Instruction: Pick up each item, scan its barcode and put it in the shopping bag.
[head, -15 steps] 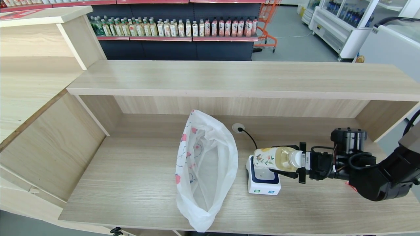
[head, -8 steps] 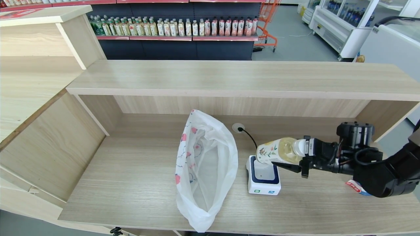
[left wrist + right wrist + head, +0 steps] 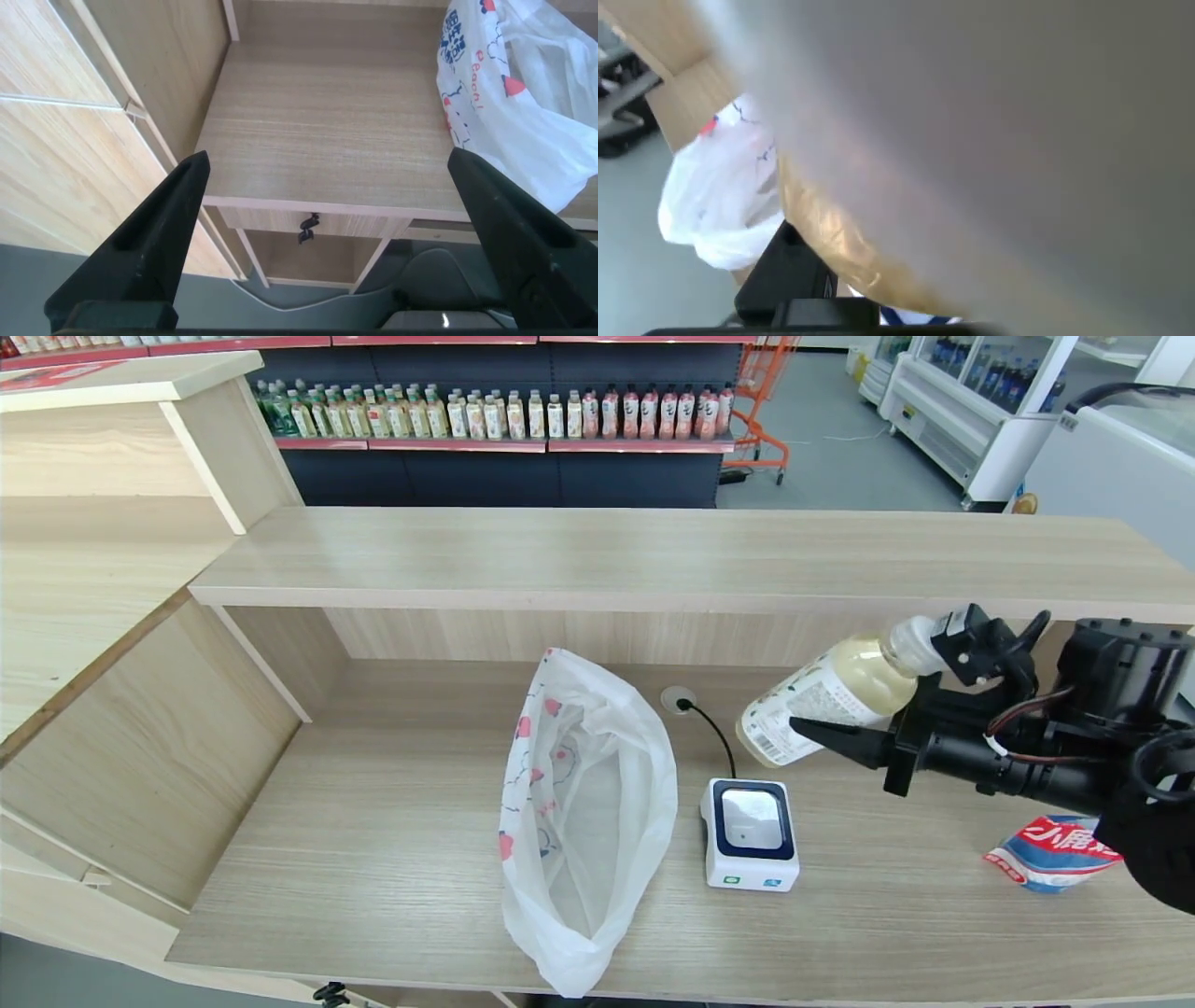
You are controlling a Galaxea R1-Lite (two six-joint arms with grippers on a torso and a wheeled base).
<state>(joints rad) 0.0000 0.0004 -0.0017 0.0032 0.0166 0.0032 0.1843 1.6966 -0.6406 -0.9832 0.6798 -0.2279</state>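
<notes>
Our right gripper (image 3: 868,709) clamps the bottle (image 3: 822,691), base slanting down-left. The shopping bag (image 3: 644,775) lies farther left (beyond the scanner (image 3: 750,821)).

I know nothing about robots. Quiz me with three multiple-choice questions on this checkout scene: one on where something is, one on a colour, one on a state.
1. The scanner sits:
A. inside the bag
B. right of the bag
C. on the top shelf

2. The bag is mostly:
A. white
B. black
C. green

3. The bottle is:
A. standing on the scanner
B. inside the bag
C. held in the right gripper

Answers:
1 B: the scanner stands on the counter beside the bag, on the robot's right.
2 A: it is white plastic with small red and blue prints.
3 C: the gripper clamps the bottle, tilted in the air above the counter.
</notes>
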